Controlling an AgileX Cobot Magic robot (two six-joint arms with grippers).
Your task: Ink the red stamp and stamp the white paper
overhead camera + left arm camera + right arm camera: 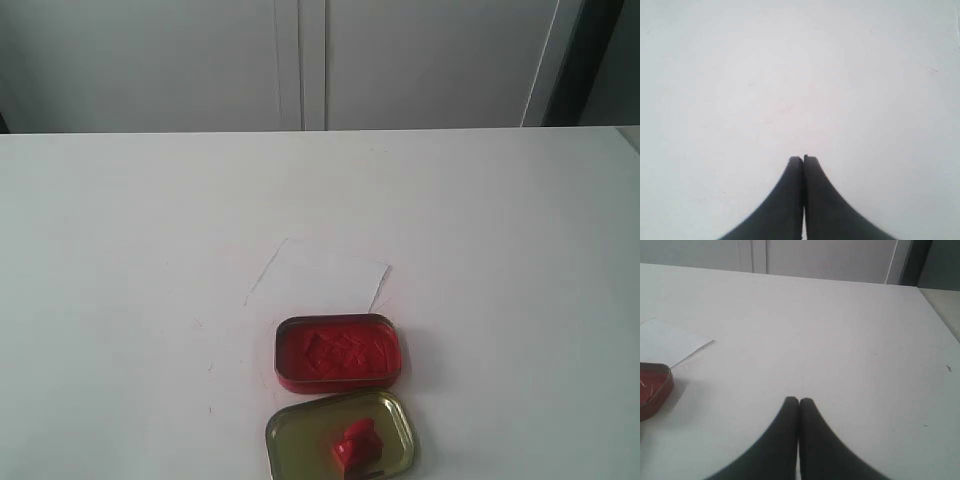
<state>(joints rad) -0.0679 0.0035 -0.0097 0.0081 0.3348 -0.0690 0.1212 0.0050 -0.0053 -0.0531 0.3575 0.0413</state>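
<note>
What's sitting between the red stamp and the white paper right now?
The open ink tin lies between the red stamp, resting in the gold lid, and the white paper; the exterior view shows it.

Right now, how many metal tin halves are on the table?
2. The rounded rectangular tin of red ink paste lies beside the white paper; the gold-coloured lid, nearer the camera, holds the red plastic stamp.

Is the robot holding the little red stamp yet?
No, nothing is held. The left gripper and the right gripper are both shut with nothing between their fingers. The red stamp lies in the gold lid.
</note>
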